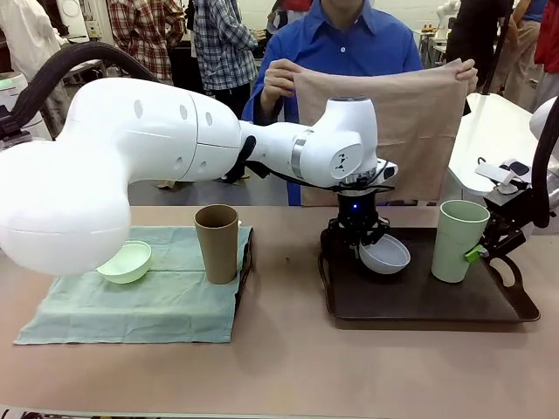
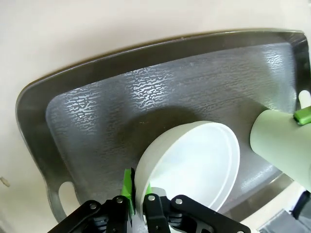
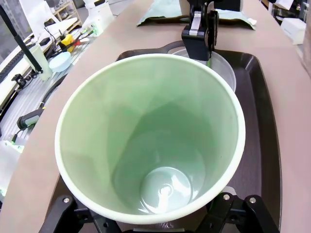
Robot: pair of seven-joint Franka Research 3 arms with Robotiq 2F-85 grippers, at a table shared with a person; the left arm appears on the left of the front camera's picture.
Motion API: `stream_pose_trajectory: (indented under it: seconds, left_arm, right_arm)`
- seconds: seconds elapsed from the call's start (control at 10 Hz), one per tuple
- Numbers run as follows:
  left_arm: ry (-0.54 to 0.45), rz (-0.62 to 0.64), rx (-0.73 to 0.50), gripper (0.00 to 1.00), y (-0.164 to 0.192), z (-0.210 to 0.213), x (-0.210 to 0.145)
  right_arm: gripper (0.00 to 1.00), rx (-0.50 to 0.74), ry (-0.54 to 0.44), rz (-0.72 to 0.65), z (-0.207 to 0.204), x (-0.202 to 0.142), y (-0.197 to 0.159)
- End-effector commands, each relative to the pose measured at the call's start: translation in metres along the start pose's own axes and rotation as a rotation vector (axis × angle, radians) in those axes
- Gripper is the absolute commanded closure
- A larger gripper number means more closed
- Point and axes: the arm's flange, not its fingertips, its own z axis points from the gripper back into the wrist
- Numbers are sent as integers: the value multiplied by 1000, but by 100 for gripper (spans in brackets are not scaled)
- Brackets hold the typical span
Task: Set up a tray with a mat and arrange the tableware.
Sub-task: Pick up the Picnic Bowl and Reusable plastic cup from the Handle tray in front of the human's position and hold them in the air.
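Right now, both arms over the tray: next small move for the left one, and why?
Probably lift the white bowl clear of the tray. The left gripper is shut on the bowl's rim, tilting it. The right gripper holds the pale green cup there too, and the person holds a beige mat ready behind.

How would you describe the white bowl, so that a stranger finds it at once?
Look at the dark tray right of the green cloth. Over its left part, the left gripper pinches the rim of a tilted white bowl. The other bowl is mint green and sits on the cloth.
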Motion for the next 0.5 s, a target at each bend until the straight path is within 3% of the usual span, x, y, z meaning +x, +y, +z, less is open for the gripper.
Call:
stream_pose_trajectory:
  seconds: [0.0,0.1,0.4]
  left_arm:
    - [22,18,30,100,2,-6,-6]
    - [36,26,28,100,2,-3,-8]
    - [-21,2,-47,100,-5,40,-25]
  right_arm:
    - [73,-23,34,20,-1,-4,12]
    - [100,-16,33,19,4,3,17]
    - [100,-75,34,82,44,55,55]
